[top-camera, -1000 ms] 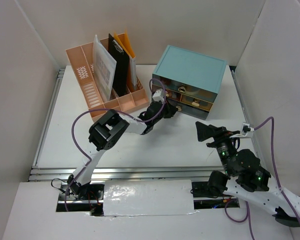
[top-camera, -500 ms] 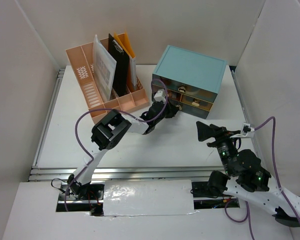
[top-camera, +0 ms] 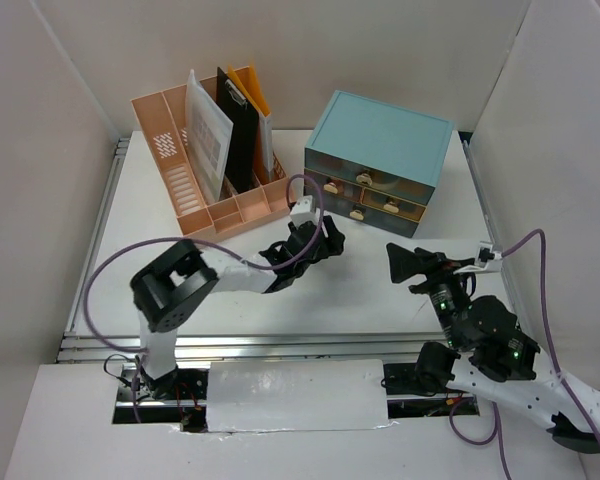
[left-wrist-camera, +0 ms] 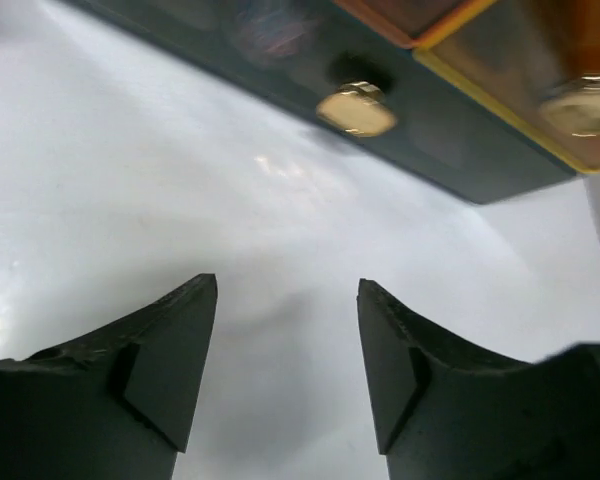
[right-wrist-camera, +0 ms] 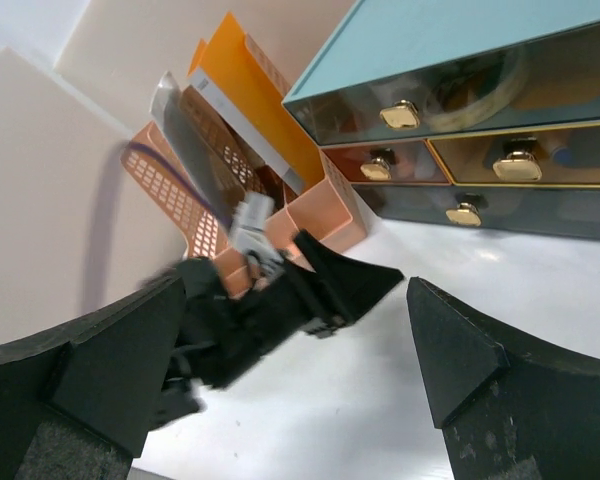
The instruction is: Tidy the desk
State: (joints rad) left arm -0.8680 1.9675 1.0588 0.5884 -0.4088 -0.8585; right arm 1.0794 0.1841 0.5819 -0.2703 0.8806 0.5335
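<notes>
The desk (top-camera: 360, 295) is a white tabletop with rails along its edges. My left gripper (top-camera: 328, 238) hovers low over it, just in front of the teal drawer cabinet (top-camera: 380, 140). In the left wrist view the left gripper (left-wrist-camera: 287, 288) is open with only bare desk (left-wrist-camera: 130, 180) between its fingers. The gold knob (left-wrist-camera: 357, 108) of the bottom drawer sits a short way ahead of them. My right gripper (top-camera: 400, 262) stands wide open and empty at the near right, pointing left. From the right wrist, the right gripper (right-wrist-camera: 295, 285) looks across at the left gripper (right-wrist-camera: 345, 282).
A pink slotted file organizer (top-camera: 180, 190) at the back left holds a clipboard, papers and an orange folder. The cabinet's drawers (right-wrist-camera: 480, 165) look pushed in. White panel walls (top-camera: 40, 150) enclose the desk on three sides. A purple cable (top-camera: 110, 265) loops off the left arm.
My left gripper has opened and drawn back from the cabinet's bottom drawer. Its elbow has swung down and to the left. The right arm has hardly moved.
</notes>
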